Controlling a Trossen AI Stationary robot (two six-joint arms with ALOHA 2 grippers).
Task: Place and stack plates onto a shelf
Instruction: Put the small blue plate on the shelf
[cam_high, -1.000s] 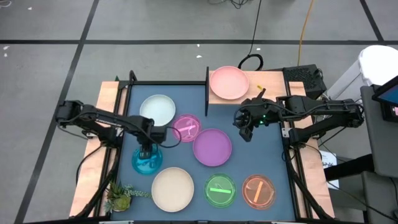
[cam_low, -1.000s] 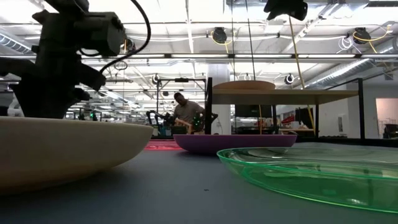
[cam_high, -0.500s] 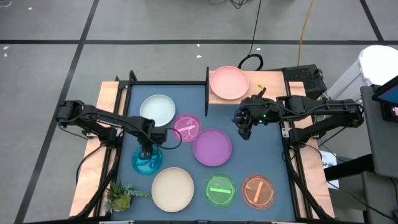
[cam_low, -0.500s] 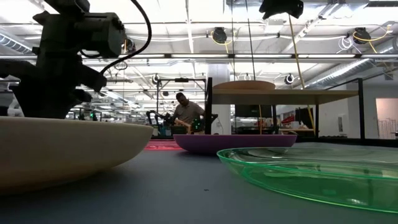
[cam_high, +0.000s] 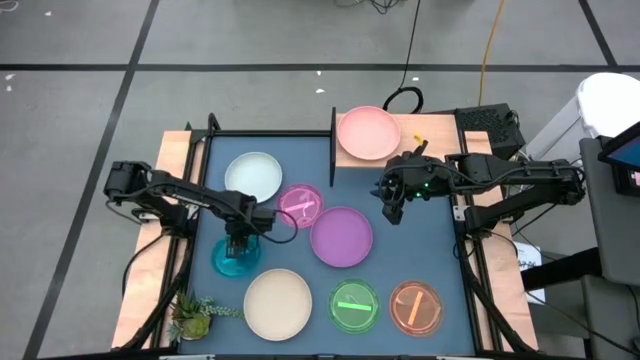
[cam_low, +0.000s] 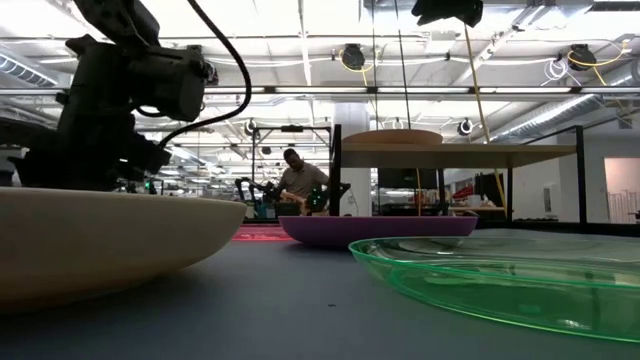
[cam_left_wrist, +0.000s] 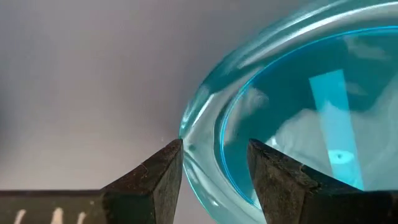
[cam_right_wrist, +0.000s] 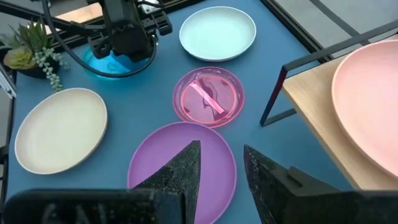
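Note:
My left gripper (cam_high: 237, 250) points down over the teal translucent plate (cam_high: 232, 264), which lies at the table's left. It is open, with one finger outside the plate's rim (cam_left_wrist: 199, 124) and one over its inside. My right gripper (cam_high: 390, 212) hangs open and holding nothing in the air, right of the purple plate (cam_high: 341, 236) and near the shelf (cam_high: 435, 130). A salmon pink plate (cam_high: 368, 133) lies on the shelf. The white-blue (cam_high: 253, 176), pink translucent (cam_high: 300, 204), cream (cam_high: 278, 304), green (cam_high: 354, 305) and orange (cam_high: 415, 306) plates lie flat on the table. My left gripper stands astride the teal plate's rim (cam_left_wrist: 189, 146) from above, fingers pointing down. Whether either finger touches the rim, I cannot tell. The plate lies flat on the table.
A small potted plant (cam_high: 192, 318) stands at the near left corner. The shelf's black upright (cam_high: 332, 145) rises beside the pink plates. Wooden rails (cam_high: 150, 270) run along both sides of the table. In the room behind, a person (cam_low: 300, 180) shows far off.
My left gripper has come down onto the teal plate's rim, staying open. My right gripper has turned a little in place. No plate has moved.

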